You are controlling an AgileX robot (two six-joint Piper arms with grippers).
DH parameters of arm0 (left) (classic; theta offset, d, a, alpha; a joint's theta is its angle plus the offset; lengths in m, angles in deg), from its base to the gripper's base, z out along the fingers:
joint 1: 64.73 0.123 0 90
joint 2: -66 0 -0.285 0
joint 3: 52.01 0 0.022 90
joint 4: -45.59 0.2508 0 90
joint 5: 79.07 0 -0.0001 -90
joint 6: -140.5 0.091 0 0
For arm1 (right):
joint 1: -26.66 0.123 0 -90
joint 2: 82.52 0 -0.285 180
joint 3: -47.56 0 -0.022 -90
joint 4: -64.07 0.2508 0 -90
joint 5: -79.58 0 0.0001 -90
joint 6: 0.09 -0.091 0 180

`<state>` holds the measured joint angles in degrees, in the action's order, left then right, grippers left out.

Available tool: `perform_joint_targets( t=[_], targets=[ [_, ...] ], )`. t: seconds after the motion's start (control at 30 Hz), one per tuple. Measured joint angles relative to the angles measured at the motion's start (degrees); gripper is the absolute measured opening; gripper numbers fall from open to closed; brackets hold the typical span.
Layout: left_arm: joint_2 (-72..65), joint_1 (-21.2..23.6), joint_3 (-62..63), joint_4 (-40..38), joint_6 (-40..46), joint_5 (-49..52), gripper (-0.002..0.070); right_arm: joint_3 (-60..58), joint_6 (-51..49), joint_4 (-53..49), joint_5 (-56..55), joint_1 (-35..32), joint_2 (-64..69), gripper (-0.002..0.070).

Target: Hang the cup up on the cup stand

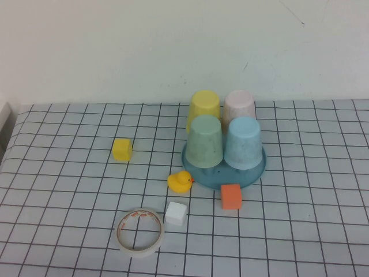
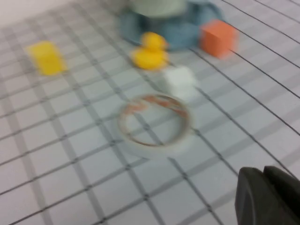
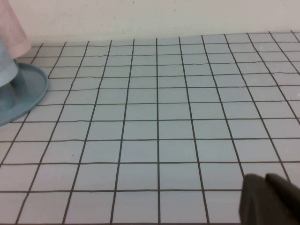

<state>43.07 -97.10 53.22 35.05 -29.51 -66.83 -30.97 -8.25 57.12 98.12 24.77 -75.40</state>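
Observation:
The sky-blue cup point(image 1: 243, 143) sits upside down on the front right of the teal cup stand point(image 1: 253, 173), beside a pale green cup point(image 1: 204, 141). A yellow cup point(image 1: 204, 108) and a pale pink cup point(image 1: 239, 105) sit upside down behind them. Neither arm shows in the high view. My left gripper point(image 2: 263, 187) is shut and empty above the table, near the tape ring. My right gripper point(image 3: 266, 192) is shut and empty over bare table, well to the side of the stand point(image 3: 28, 91). The cup's edge point(image 3: 5, 70) shows in the right wrist view.
A yellow block point(image 1: 121, 149) lies left of the stand. A yellow duck point(image 1: 180, 181), an orange block point(image 1: 231, 196), a white block point(image 1: 175, 214) and a tape ring point(image 1: 140, 232) lie in front of it. The wall runs along the back.

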Motion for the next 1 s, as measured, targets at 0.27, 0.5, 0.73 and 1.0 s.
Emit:
perform_joint_targets(
  t=[0.27, 0.5, 0.73, 1.0],
  targets=[
    [1.53, 18.36, 0.00, 8.07, -12.48, -5.60, -0.0001, 0.00, -0.10, 0.00, 0.00, 0.00, 0.00, 0.0000],
    [11.07, 28.74, 0.00, 8.37, -7.25, -2.93, -0.0001, 0.00, -0.23, 0.00, 0.00, 0.00, 0.00, 0.0000],
    [15.64, 33.72, -3.59, 8.47, -2.88, 0.61, -0.0001, 0.00, -0.23, 0.00, 0.09, 0.00, 0.00, 0.0000],
    [15.83, 33.65, -3.59, 8.08, -0.31, 2.61, -0.0001, 0.00, -0.27, 0.00, 0.09, 0.00, 0.00, 0.0000]
  ],
)
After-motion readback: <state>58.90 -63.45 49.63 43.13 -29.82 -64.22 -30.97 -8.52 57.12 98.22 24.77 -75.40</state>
